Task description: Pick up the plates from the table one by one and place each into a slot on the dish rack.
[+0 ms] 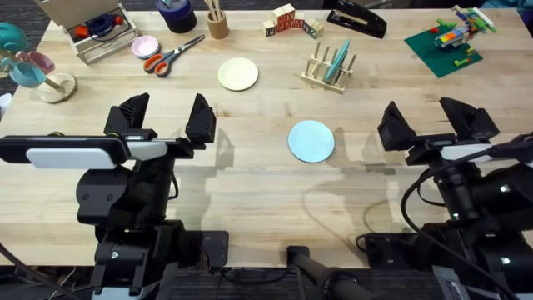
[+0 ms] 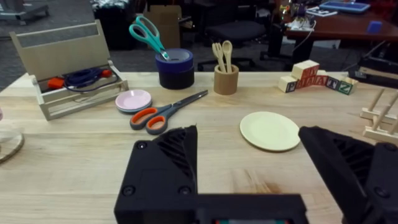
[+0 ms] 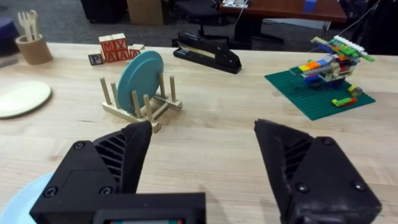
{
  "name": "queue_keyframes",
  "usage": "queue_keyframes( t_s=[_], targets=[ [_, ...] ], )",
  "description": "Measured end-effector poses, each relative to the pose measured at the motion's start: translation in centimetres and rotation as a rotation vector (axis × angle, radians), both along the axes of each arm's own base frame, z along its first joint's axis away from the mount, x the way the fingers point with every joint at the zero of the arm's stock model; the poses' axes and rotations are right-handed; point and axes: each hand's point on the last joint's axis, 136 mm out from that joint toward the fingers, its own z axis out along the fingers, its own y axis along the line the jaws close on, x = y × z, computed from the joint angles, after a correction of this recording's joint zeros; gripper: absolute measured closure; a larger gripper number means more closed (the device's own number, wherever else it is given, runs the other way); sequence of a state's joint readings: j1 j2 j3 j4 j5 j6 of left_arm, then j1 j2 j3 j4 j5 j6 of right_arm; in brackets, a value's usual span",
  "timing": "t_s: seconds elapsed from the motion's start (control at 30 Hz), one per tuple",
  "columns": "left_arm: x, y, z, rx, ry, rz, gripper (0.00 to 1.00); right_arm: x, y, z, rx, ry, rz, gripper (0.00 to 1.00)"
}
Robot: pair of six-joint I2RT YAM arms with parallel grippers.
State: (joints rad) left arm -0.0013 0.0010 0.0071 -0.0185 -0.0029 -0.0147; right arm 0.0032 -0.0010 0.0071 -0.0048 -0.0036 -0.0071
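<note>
On the wooden table are two arms, both empty: the left gripper and the right gripper each have their two fingers spread wide. Three plates are counted. One light blue plate lies flat between the two grippers, closer to the right gripper. One cream plate lies beyond the left gripper. One teal plate stands upright in the one dish rack, ahead of the right gripper.
</note>
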Motion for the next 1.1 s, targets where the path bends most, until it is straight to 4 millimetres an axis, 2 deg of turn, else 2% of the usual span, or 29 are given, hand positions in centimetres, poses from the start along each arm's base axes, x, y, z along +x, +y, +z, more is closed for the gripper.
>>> queue_keyframes(
  t_s=[0.33, 0.5, 0.57, 0.67, 0.73, 0.83, 0.97, 1.1],
  targets=[
    [0.0, 0.0, 0.3, 0.0, -0.01, 0.0, 0.008, 0.0, 0.0, 0.2, 0.0, -0.008, 0.0, 0.006],
    [-0.1, 0.0, 0.6, 0.0, -0.004, 0.0, 0.008, 0.1, 0.0, 2.9, 0.0, -0.118, 0.0, 0.005],
    [-0.4, 0.0, 1.7, 0.0, -0.017, 0.0, 0.008, 0.0, 0.0, 3.3, 0.0, -0.131, 0.0, 0.005],
    [-1.1, 0.0, 5.1, -0.001, -0.068, 0.0, 0.008, -0.1, 0.0, 4.2, 0.0, -0.137, 0.0, 0.005],
    [-1.8, 0.0, 7.6, -0.001, -0.096, 0.001, 0.008, -0.3, 0.0, 5.4, 0.0, -0.134, 0.0, 0.005],
    [-2.3, 0.0, 10.0, -0.001, -0.076, 0.001, 0.01, -0.9, 0.0, 8.1, 0.0, -0.124, 0.0, 0.006],
    [-2.1, 0.0, 11.5, -0.001, 0.036, 0.001, 0.01, -1.3, 0.0, 11.4, 0.0, -0.076, 0.0, 0.005],
    [-1.3, 0.0, 11.8, 0.0, 0.215, 0.001, 0.01, -1.2, 0.0, 13.0, 0.0, 0.038, 0.0, 0.005]
  ],
)
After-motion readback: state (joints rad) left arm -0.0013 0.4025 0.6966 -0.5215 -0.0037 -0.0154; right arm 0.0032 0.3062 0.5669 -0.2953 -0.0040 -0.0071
